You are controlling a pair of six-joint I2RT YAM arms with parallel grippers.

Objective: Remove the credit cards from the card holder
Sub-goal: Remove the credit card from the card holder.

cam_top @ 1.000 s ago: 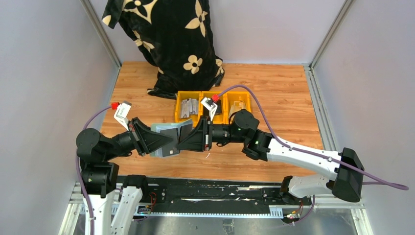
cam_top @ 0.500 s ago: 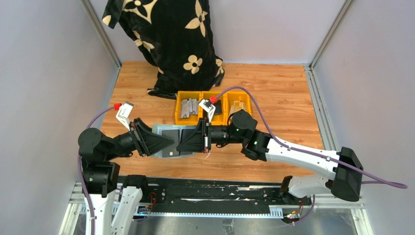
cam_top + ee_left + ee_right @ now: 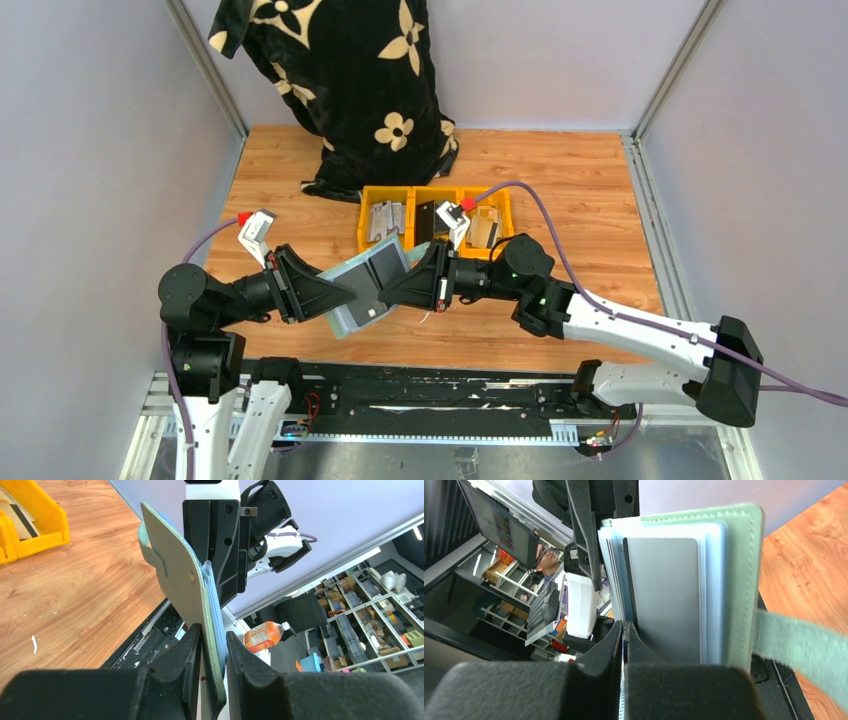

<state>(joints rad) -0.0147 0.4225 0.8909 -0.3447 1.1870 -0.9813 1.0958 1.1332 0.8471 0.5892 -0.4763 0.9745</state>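
Observation:
The sage-green card holder [image 3: 352,272] hangs open above the table, tilted with its right end raised, held between both grippers. My left gripper [image 3: 348,294] is shut on its left part; in the left wrist view the holder [image 3: 170,555] stands edge-on between the fingers [image 3: 192,650]. My right gripper [image 3: 386,291] is shut on a thin pale edge among the holder's inner leaves [image 3: 611,570]. I cannot tell whether that edge is a card or a pocket leaf. A grey credit card [image 3: 664,595] sits in a pale blue pocket, dark in the top view [image 3: 386,268].
Three yellow bins [image 3: 385,190] stand in a row behind the grippers, with flat cards lying in them. A black flowered blanket [image 3: 350,80] fills the back left. The holder's snap tab [image 3: 799,650] hangs loose. One bin [image 3: 50,525] shows in the left wrist view.
The right gripper has closed and drawn back to the right. The holder has tilted, right end up. The left gripper has stayed at its left end.

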